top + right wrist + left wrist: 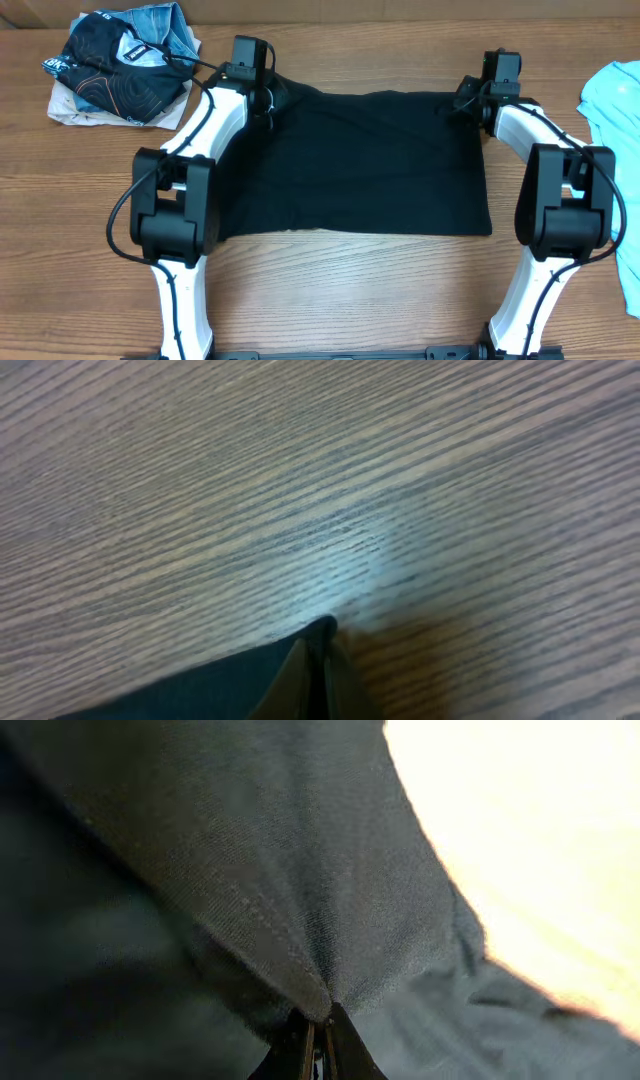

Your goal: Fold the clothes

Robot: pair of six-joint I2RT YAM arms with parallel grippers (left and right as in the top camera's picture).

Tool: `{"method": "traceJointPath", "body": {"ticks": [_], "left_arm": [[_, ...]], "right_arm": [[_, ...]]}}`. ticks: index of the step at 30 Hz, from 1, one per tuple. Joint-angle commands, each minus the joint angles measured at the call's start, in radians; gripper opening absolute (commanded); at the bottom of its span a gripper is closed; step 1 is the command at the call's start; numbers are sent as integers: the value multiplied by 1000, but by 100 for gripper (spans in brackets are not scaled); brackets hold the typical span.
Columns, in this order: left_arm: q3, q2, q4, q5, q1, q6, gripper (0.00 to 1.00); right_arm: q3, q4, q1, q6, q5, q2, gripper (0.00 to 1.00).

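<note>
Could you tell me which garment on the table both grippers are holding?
The black shirt spread in the middle: the left gripper and right gripper pinch its far corners. The light blue T-shirt and the crumpled pile lie untouched.

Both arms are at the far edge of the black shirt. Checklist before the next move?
1. left gripper shut on black shirt: ok.
2. right gripper shut on the shirt's corner: ok.
3. How many layers each pinch has caught: cannot tell.
4. Shirt spread flat on table: ok.
5. clothes pile and blue T-shirt lie apart from the black shirt: ok.
</note>
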Motion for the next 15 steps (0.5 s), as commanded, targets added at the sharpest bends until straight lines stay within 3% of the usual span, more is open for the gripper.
{"method": "traceJointPath", "body": {"ticks": [1, 6, 15], "left_arm": [[25, -112, -58, -76, 11, 63, 4], [25, -203, -148, -108, 10, 136, 4], [25, -291, -304, -108, 10, 164, 4]], "right_arm": [[15, -7, -9, 26, 14, -53, 4], [30, -34, -10, 46, 14, -65, 4], [52, -101, -10, 54, 49, -70, 4]]}}
